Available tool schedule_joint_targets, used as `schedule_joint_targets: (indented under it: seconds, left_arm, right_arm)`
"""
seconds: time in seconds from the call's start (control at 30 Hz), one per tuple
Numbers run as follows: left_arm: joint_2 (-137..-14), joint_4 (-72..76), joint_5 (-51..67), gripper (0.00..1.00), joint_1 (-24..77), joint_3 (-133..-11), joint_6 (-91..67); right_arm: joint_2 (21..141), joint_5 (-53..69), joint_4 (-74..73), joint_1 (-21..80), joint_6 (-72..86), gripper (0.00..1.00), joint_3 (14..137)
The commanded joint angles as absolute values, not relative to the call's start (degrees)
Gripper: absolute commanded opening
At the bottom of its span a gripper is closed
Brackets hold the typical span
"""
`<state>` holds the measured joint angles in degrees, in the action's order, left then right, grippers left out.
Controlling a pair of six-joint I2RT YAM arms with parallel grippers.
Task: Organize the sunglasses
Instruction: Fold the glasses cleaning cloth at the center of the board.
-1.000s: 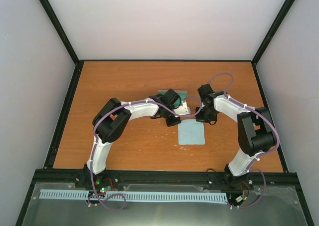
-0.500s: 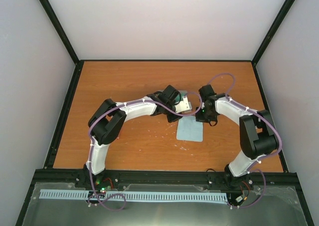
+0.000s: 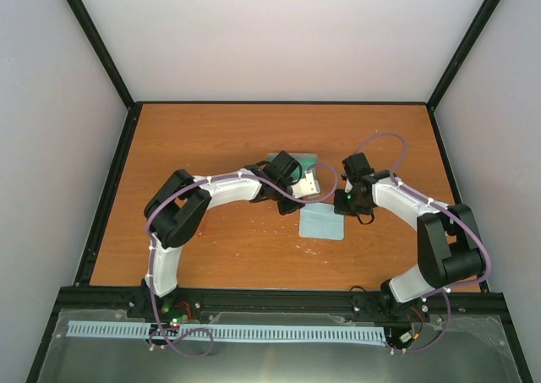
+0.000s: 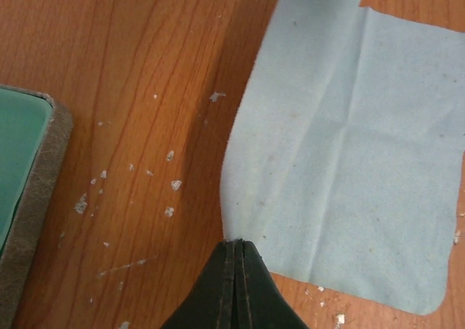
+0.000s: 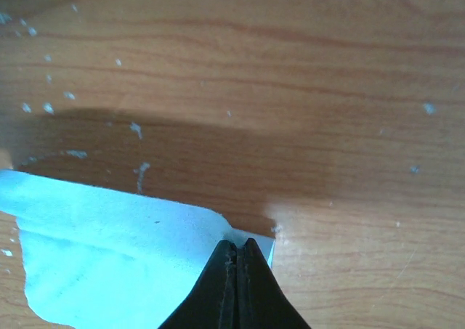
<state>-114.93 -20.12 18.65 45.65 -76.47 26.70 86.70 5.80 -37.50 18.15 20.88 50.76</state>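
While the left gripper (image 4: 235, 246) sits low over the table (image 4: 138, 60), its 2 fingers are pressed flat together with no gap, and their tip meets the near-left corner of the cloth (image 4: 349, 176); it looks pinched on that corner. Left of it in the left wrist view lies the grey case (image 4: 45, 191), open, green lining (image 4: 18, 151) up, only 1 corner in view, apart from the cloth with bare wood between. White flecks dot the wood there. The cloth is light blue, creased, mostly flat.

From above, the left arm (image 3: 228, 185) curves in to the middle of the table, its wrist over the case; the cloth lies just nearer than the case, between the 2 wrists. A small pale patch on the case is too small to tell.

Sunglasses: cannot be made out in any view.

The right arm (image 3: 404, 207) reaches in from the right. The right gripper (image 5: 236, 248) is also clamped narrow, 1 cloth corner running up into its tips, that edge curled off the wood.
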Motion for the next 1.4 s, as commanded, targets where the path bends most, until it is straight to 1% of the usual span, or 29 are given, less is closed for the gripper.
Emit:
schedule_joint_targets:
  seconds: [0.0,0.5,1.07,1.27,1.37]
  left_arm:
    - [-111.6,-18.6,20.3,0.0,45.9,-76.2,26.4]
    - [-109.3,-18.2,23.4,0.01,46.9,-70.8,24.4]
    - [-108.7,-18.4,25.6,0.03,49.0,-69.2,23.4]
    - [-108.7,-18.4,26.0,0.09,49.1,-68.4,23.3]
    - [-108.5,-18.5,26.0,0.1,49.2,-68.0,23.2]
  right_arm:
    - [84.8,7.1,-35.9,18.6,22.0,0.03,48.4]
    - [83.0,8.7,-35.3,18.7,22.6,0.03,44.8]
    - [81.5,9.3,-34.5,18.7,24.0,0.03,41.0]
    - [80.9,11.1,-33.8,18.7,24.2,0.09,39.7]
    - [79.9,11.5,-33.9,18.7,24.3,0.11,38.9]
